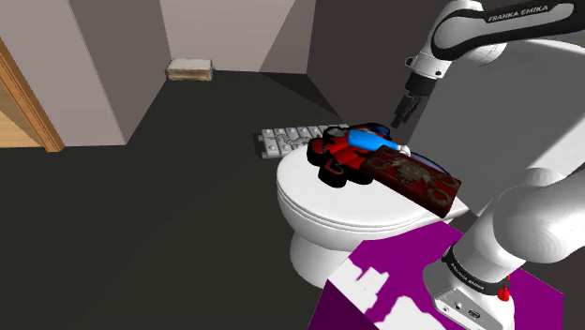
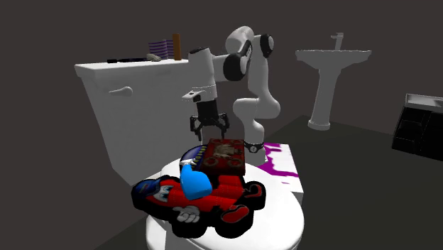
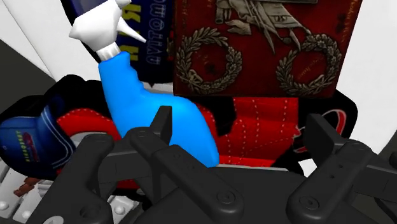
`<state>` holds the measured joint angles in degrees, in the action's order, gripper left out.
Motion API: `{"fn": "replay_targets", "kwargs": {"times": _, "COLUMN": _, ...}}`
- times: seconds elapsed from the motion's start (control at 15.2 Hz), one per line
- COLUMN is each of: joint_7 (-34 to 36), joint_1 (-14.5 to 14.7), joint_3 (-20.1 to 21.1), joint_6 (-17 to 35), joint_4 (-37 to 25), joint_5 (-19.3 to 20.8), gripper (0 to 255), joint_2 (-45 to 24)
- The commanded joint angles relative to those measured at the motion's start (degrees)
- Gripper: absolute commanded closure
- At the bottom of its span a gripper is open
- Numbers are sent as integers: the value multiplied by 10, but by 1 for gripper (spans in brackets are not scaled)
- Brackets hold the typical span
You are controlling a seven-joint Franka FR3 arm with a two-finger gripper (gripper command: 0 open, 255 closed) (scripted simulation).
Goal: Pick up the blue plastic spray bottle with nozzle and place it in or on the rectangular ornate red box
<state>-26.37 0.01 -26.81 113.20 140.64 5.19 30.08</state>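
From here I see the gripper (image 2: 210,135) hanging with its fingers spread apart, just above the red box (image 2: 224,157) on the white toilet (image 2: 284,213). The blue spray bottle (image 2: 195,183) lies just beside the box, on top of a red-and-black toy (image 2: 213,202). A pedestal sink (image 2: 331,71) stands well behind.

I see a white toilet (image 1: 305,192) with its lid down, carrying a flat red-and-black cartoon figure with a blue cap (image 2: 213,195). A grey keyboard (image 1: 281,141) lies just beside the lid. A white pedestal sink (image 2: 332,64) stands far off, and a beige box (image 1: 189,68) sits against the far wall.
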Motion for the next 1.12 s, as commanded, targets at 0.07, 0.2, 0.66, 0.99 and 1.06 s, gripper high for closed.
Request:
{"fn": "replay_targets", "kwargs": {"times": 0.07, "joint_7": -65, "joint_1": 9, "joint_3": -41, "joint_6": 27, "joint_4": -16, "joint_5": 0, "gripper": 0, "joint_2": -55}}
{"fn": "replay_targets", "kwargs": {"times": 0.2, "joint_7": -112, "joint_1": 18, "joint_3": -69, "joint_6": 46, "joint_4": -32, "joint_5": -8, "gripper": 0, "joint_2": -99}}
{"fn": "replay_targets", "kwargs": {"times": 0.66, "joint_7": -279, "joint_1": 41, "joint_3": -142, "joint_6": 92, "joint_4": -104, "joint_5": -84, "gripper": 0, "joint_2": -264}}
{"fn": "replay_targets", "kwargs": {"times": 0.99, "joint_7": -294, "joint_1": 42, "joint_3": -143, "joint_6": 130, "joint_4": -83, "joint_5": -105, "gripper": 0, "joint_2": -288}}
{"fn": "replay_targets", "kwargs": {"times": 1.06, "joint_7": -298, "joint_1": 42, "joint_3": -143, "joint_6": 138, "joint_4": -79, "joint_5": -110, "gripper": 0, "joint_2": -293}}
